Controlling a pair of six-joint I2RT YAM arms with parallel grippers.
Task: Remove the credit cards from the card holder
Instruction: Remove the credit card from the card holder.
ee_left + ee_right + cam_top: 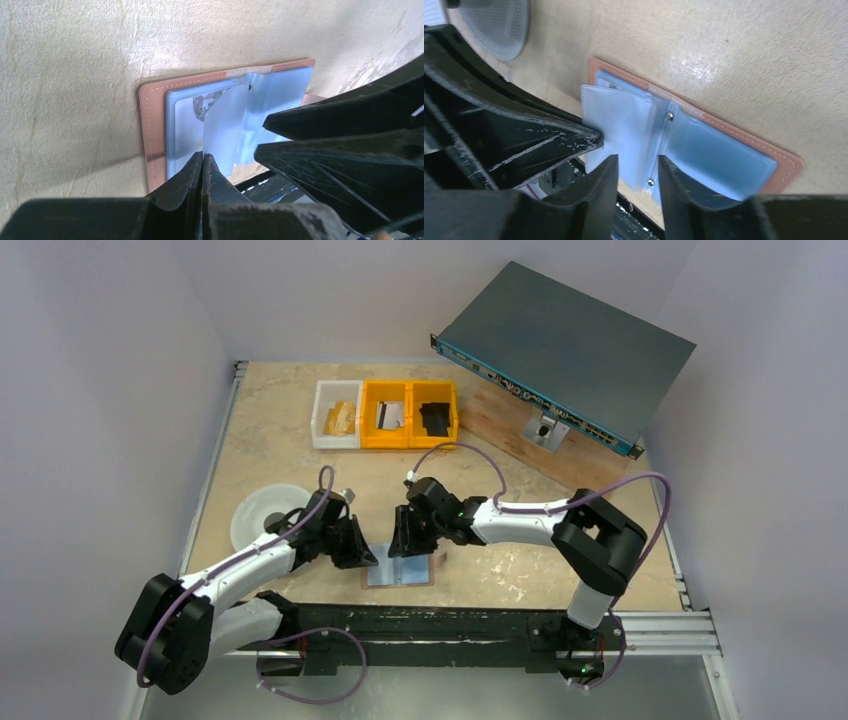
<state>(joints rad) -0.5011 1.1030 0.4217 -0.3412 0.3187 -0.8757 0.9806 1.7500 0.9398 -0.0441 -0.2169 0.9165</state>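
The card holder, a pinkish-tan wallet, lies open on the table with its pale blue inner faces up. My left gripper is shut on the edge of a pale blue inner flap and holds it lifted off the left half. The flap is stitched and riveted to the spine. My right gripper is open, its jaws either side of the flap's hinge at the wallet's near edge. A greyish print shows in the left pocket; I cannot tell if it is a credit card. No loose card shows.
A white bin and two yellow bins stand at the back. A grey rack unit sits at the back right. A white round disc lies left of the left arm. The black base rail runs along the front.
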